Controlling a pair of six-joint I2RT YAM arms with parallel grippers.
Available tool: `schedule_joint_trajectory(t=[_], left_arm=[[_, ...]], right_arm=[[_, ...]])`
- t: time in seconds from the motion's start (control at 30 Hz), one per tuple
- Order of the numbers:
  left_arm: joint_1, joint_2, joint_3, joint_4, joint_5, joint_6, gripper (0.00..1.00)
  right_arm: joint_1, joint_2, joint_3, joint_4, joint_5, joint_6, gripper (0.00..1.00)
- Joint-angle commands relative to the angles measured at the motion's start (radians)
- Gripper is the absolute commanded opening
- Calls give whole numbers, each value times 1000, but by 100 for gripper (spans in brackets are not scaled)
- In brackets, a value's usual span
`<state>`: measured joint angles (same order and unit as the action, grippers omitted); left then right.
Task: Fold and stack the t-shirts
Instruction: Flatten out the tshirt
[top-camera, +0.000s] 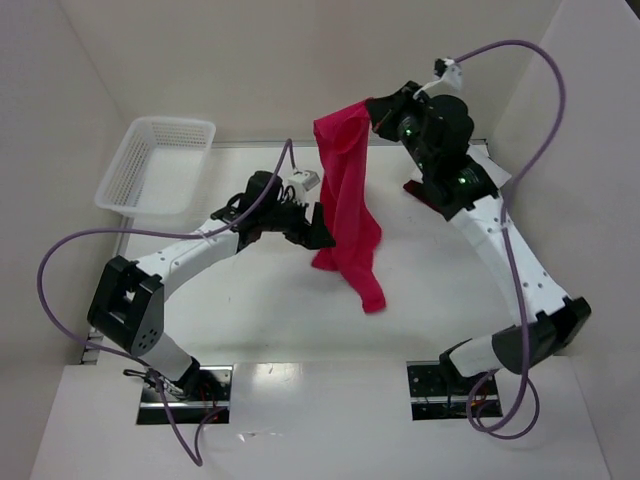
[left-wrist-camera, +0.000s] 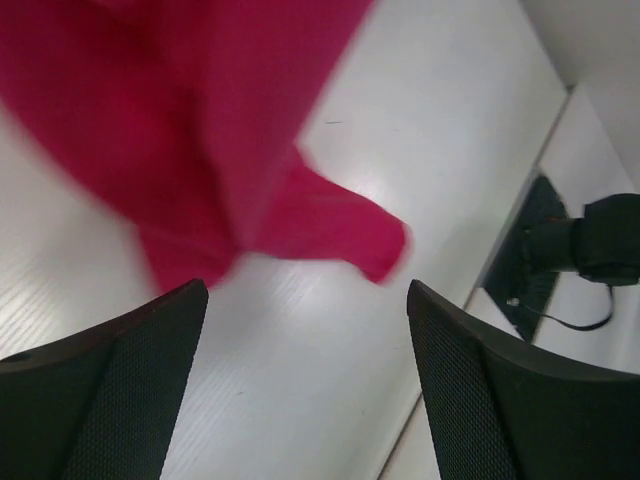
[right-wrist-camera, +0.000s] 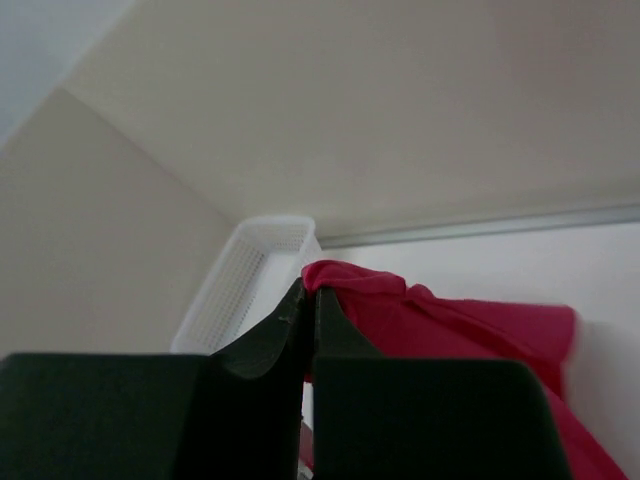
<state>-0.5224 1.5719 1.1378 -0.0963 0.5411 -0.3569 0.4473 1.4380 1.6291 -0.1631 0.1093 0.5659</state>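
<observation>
A bright crimson red t-shirt (top-camera: 348, 200) hangs in a long bunch above the table. My right gripper (top-camera: 376, 110) is raised at the back and is shut on the shirt's top edge. In the right wrist view the black jaws (right-wrist-camera: 312, 292) pinch a fold of the red cloth (right-wrist-camera: 450, 325). The shirt's lower end trails down toward the table. My left gripper (top-camera: 322, 228) is open just left of the hanging cloth, with nothing between its fingers. In the left wrist view the red shirt (left-wrist-camera: 200, 130) hangs beyond the left gripper (left-wrist-camera: 305, 292). A scrap of dark maroon cloth (top-camera: 418, 190) shows under the right arm.
A white plastic mesh basket (top-camera: 160, 160) stands at the back left, also in the right wrist view (right-wrist-camera: 250, 268). White walls close in the table on the left, the back and the right. The right arm's base mount (left-wrist-camera: 560, 250) shows in the left wrist view.
</observation>
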Motion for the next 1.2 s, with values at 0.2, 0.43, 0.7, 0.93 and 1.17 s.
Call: schedule_joint_trajectory(t=[0.2, 0.43, 0.7, 0.93, 1.17], left_arm=[[-90, 267, 117, 185, -208, -131, 99], [-99, 349, 166, 300, -446, -217, 94], [-99, 395, 160, 482, -631, -235, 97], [-108, 511, 229, 572, -460, -225, 73], [-108, 270, 84, 472, -504, -197, 0]], right_arm=[[7, -188, -164, 40, -55, 29, 0], [7, -251, -187, 4, -79, 17, 0], [7, -271, -175, 4, -117, 19, 0], [7, -252, -132, 4, -131, 29, 0], [7, -205, -95, -30, 36, 19, 0]])
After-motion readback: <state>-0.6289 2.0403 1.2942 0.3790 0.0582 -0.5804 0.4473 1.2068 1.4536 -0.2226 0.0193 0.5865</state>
